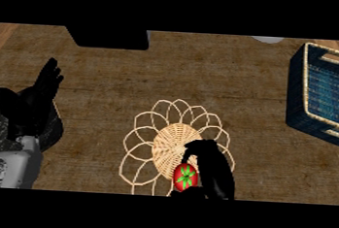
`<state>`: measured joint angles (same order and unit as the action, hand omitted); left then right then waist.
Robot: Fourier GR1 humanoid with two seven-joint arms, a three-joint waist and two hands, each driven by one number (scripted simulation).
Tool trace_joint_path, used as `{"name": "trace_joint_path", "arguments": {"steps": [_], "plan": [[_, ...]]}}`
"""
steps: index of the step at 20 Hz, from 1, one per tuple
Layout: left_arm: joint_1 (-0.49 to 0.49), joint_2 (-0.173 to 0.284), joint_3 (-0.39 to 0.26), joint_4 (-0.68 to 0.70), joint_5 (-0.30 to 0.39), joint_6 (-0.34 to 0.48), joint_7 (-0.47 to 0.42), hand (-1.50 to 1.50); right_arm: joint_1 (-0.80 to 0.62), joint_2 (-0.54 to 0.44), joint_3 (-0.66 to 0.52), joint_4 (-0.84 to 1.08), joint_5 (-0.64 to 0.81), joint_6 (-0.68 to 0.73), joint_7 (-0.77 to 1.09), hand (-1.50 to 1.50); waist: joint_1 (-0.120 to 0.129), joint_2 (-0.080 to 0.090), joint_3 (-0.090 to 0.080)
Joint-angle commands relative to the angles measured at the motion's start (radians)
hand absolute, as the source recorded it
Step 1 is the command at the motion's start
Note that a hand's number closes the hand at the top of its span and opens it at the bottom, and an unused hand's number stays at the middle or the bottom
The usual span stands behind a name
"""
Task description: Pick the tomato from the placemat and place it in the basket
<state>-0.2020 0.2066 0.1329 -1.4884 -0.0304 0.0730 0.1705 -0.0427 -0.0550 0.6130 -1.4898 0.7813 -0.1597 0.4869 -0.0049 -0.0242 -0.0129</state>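
A red tomato (184,177) with a green stem star lies on the near part of a flower-shaped wicker placemat (172,138). My right hand (214,171) comes in from the lower edge and curls round the tomato's right side, one finger arched over its top. The dark blue basket (297,96) with a tan rim stands at the right edge, well away from the hand. At the left my left hand (31,104) rests open with its fingers pointing up.
A black block (108,37) sits at the counter's far edge, and a pale round object (267,39) peeks in at the top right. A dark mat-like patch (53,124) lies under the left hand.
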Motion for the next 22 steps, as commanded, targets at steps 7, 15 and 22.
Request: {"name": "trace_joint_path", "arguments": {"steps": [7,15,22], "plan": [[0.037,0.004,0.018,0.024,0.017,-0.023,-0.041,0.0,0.171,-0.258,-0.01,-0.001,-0.188,0.089,-0.417,1.5,0.002,0.026,0.013],[0.055,-0.026,-0.007,-0.006,-0.015,0.011,-0.028,0.0,0.32,-0.23,-0.087,-0.33,-0.395,0.027,-0.561,1.5,-0.007,0.022,0.013],[0.013,0.01,0.039,0.014,0.013,-0.006,-0.004,0.0,0.498,-0.31,-0.182,-0.733,-0.528,0.028,-0.515,1.5,-0.012,0.021,0.012]]}}
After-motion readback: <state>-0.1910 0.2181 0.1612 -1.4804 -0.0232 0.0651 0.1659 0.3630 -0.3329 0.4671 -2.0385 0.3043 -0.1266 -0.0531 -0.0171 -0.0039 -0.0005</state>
